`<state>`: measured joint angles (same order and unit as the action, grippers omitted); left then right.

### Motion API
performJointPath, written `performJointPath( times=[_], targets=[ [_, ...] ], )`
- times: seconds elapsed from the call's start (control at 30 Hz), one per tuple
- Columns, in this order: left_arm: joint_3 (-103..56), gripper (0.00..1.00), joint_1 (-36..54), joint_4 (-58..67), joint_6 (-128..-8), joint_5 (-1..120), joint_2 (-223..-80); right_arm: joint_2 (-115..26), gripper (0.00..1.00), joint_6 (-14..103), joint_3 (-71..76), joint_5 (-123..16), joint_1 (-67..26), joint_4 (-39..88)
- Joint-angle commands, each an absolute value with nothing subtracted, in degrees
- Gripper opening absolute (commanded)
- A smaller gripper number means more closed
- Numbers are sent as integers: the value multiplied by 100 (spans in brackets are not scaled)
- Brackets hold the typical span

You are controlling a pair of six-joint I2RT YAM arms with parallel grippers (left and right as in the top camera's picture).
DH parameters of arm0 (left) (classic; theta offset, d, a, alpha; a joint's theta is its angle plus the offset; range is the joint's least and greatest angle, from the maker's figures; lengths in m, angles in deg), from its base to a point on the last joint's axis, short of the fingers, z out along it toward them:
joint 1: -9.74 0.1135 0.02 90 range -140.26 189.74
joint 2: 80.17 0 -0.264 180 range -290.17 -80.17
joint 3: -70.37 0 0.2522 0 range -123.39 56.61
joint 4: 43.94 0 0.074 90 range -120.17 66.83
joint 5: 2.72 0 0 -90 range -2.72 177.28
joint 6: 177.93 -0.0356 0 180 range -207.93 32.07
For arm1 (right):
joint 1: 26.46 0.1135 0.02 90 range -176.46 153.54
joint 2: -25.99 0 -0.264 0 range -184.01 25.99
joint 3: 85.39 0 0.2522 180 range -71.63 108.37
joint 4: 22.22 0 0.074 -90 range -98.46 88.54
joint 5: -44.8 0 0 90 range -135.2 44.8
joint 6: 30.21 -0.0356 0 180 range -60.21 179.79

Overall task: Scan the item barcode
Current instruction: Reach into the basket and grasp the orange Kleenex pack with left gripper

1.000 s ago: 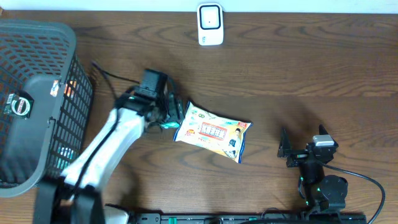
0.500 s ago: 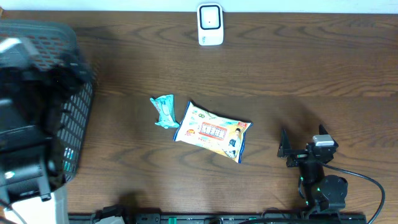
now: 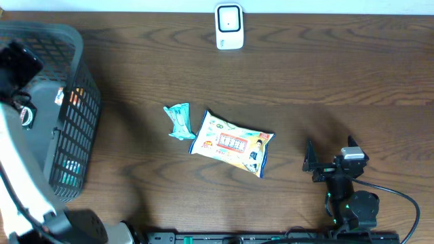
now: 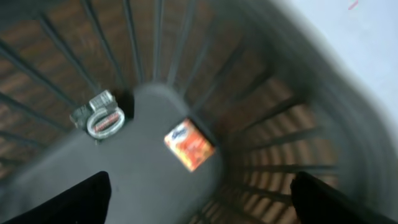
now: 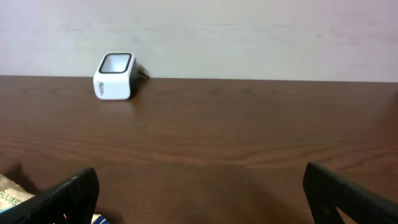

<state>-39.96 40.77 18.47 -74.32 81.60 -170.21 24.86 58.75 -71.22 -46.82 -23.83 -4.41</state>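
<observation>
Two items lie mid-table in the overhead view: a small teal packet and, just right of it, a white and orange snack bag. The white barcode scanner stands at the far edge, and also shows as the scanner in the right wrist view. My left gripper hangs over the black basket, open and empty. The left wrist view is blurred; that gripper looks down on the basket's grey floor with a small orange packet on it. My right gripper rests open at the near right, holding nothing.
Inside the basket, a round silver object sits on the grey floor beside the orange packet. The basket wall rises on the right of the left wrist view. A corner of the snack bag shows at the lower left of the right wrist view.
My left gripper has let go of the teal packet beside the snack bag and swung left over the basket. The right arm has not moved.
</observation>
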Motion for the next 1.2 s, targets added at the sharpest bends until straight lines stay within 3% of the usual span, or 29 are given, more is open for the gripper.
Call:
performJointPath(
  times=[0.0,0.3,0.9,1.17],
  targets=[
    [-4088,83,4098,1950,-7546,8134,-17507,2475,99,5816,-7127,-4665,-2418,-417],
    [-4009,72,4103,2033,-7471,8134,-18595,2475,99,5814,-7127,-4665,-2418,-419],
    [-3675,72,4105,1486,-7286,8132,-19651,2475,99,5814,-7127,-4665,-2418,-417],
    [-2989,72,4101,415,-7310,7861,-19699,2475,99,5814,-7127,-4665,-2418,-417]
  ],
)
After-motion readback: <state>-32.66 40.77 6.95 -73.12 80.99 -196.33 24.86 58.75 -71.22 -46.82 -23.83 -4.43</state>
